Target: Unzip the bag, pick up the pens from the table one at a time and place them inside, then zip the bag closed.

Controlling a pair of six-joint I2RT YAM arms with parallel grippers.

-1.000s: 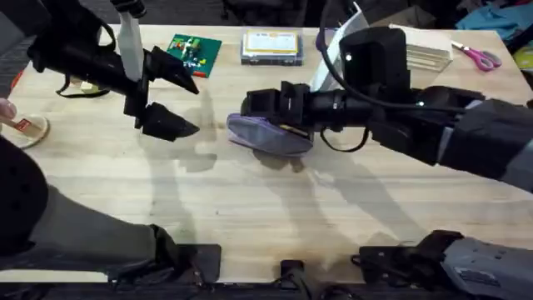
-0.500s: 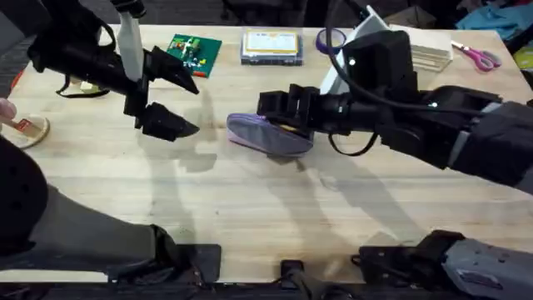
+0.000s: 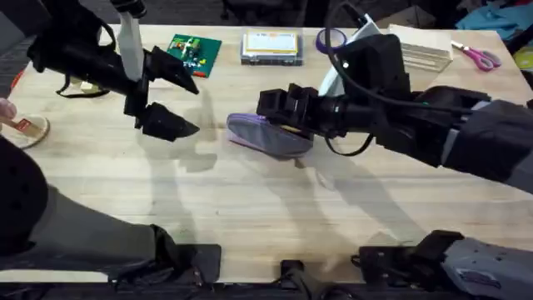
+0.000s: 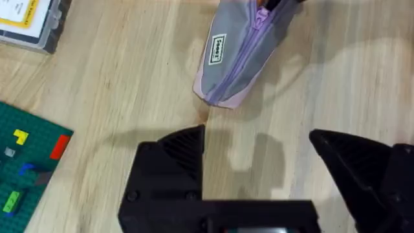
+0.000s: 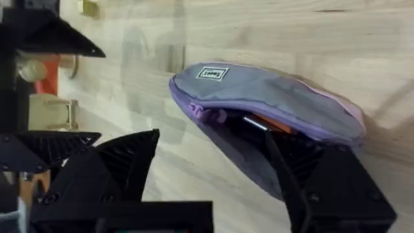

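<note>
The lilac and grey bag (image 3: 268,136) lies mid-table with its zipper open. In the right wrist view the bag's (image 5: 272,97) mouth gapes, and the end of a silver-grey pen (image 5: 254,122) lies inside it beside something orange. My right gripper (image 3: 281,110) hovers open right over the bag; its own view shows the gripper (image 5: 213,139) with one finger (image 5: 323,188) at the mouth's lower lip and nothing held. My left gripper (image 3: 193,107) hangs open and empty to the bag's left. In its wrist view the left gripper (image 4: 255,139) sits short of the bag's (image 4: 236,58) labelled end.
At the table's far side are a green brick plate (image 3: 194,52), a clear box with a yellow label (image 3: 271,46), a purple ring (image 3: 331,39), wooden blocks (image 3: 425,50) and pink scissors (image 3: 479,57). A small round item (image 3: 25,129) lies at the left edge.
My right gripper has slid a little to the right along the bag over the last second, and is still moving. The left arm has not moved.
</note>
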